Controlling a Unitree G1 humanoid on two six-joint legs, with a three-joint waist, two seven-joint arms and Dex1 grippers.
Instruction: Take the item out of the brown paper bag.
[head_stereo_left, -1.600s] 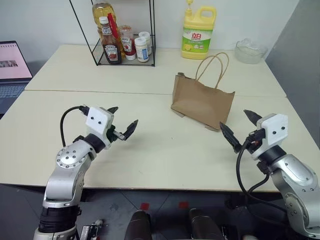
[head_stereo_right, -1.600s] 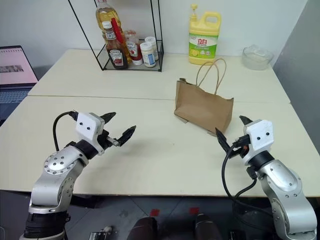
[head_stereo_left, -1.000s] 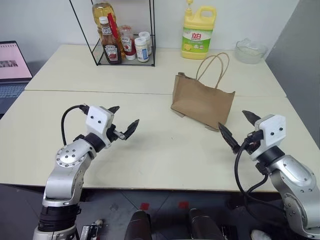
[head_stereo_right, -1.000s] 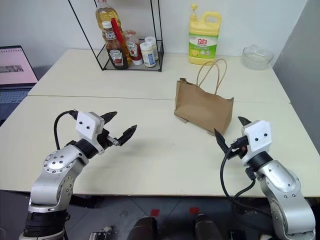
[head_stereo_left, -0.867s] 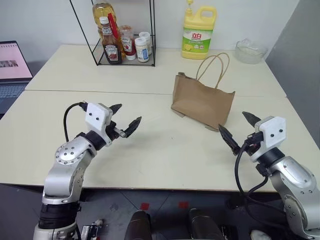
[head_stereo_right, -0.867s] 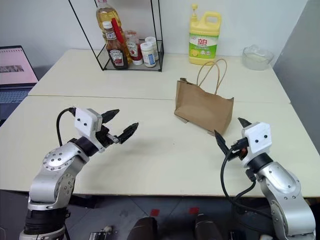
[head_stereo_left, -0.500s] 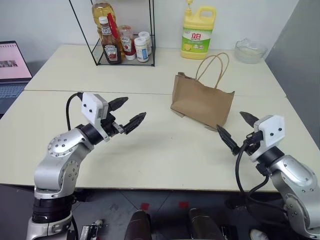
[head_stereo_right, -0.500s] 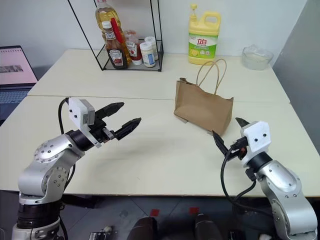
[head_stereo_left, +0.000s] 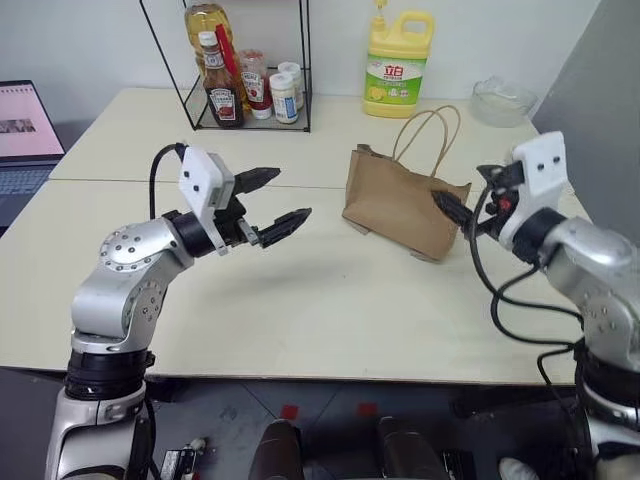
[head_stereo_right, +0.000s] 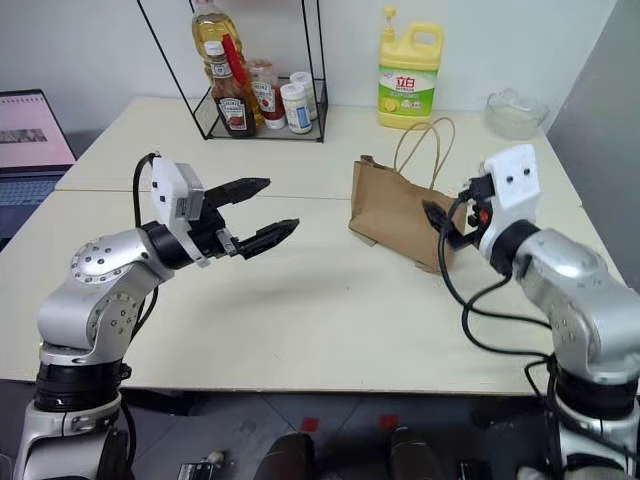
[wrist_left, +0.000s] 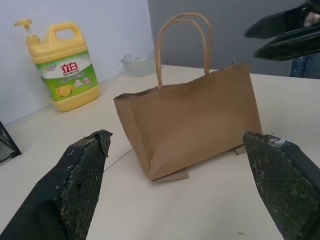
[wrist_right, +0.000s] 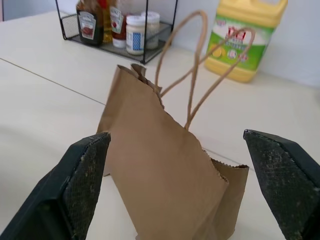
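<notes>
The table carries everything, and the bag stands upright near its middle, so places here are given from the bag. It rests on its flat base with both cord handles arching above the mouth, which looks pinched nearly flat; that probably explains why two arms come at it, one to part or steady the paper and one to reach in.

The yellow jug stands behind the bag, near the wall, and the wire rack with sauce bottles sits behind it and off to the left. Both are well apart from the bag and likely play no part.

The left gripper hangs left of the bag, clear of it, fingers spread wide and aimed at its broad face. The right gripper is just beside the bag's right end near the top edge, also spread wide and holding nothing; whether it touches the paper I cannot tell.

Whether a bottle lies inside the bag cannot be seen; I judge the task is at its approach.
</notes>
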